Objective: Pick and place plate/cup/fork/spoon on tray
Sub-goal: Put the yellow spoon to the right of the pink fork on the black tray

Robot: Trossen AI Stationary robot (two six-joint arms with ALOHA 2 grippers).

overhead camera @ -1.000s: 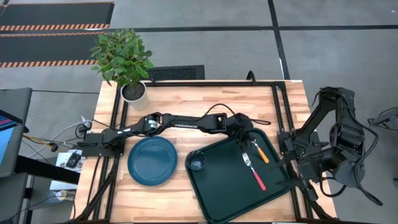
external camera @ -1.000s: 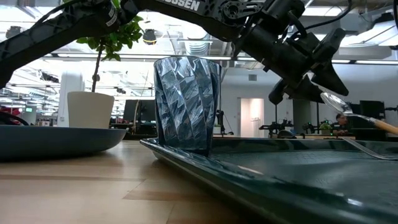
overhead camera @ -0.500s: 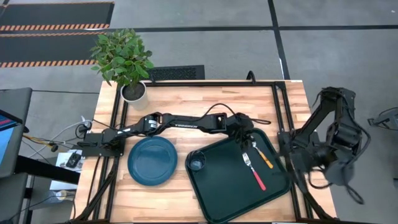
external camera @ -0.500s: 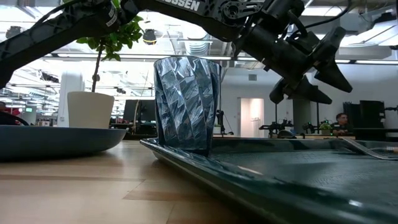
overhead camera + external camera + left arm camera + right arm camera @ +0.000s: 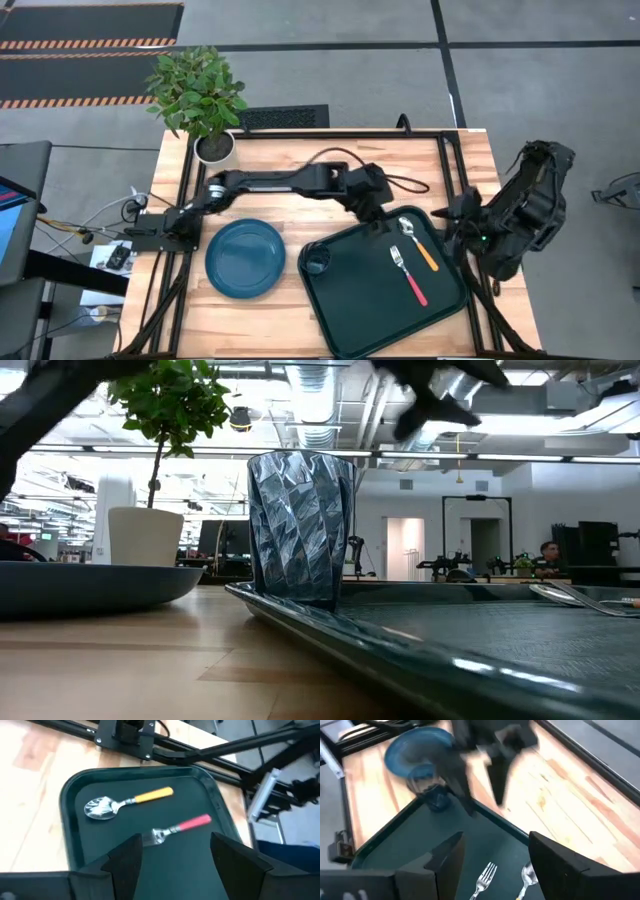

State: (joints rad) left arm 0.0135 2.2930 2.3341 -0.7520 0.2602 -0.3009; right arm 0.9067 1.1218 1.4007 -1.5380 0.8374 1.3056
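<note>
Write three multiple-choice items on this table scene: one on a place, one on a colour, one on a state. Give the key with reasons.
1. Where is the plate?
A. on the tray
B. on the wooden table, beside the tray
C. under the cup

2. What colour is the spoon handle?
A. orange
B. green
C. white

3. How is the left gripper?
A. shut on the fork
B. shut on the cup
C. open, holding nothing

Key: B, the plate lies left of the tray; A, the handle shows orange beside the red-handled fork; C, the wrist view shows its fingers spread, nothing between them.
</note>
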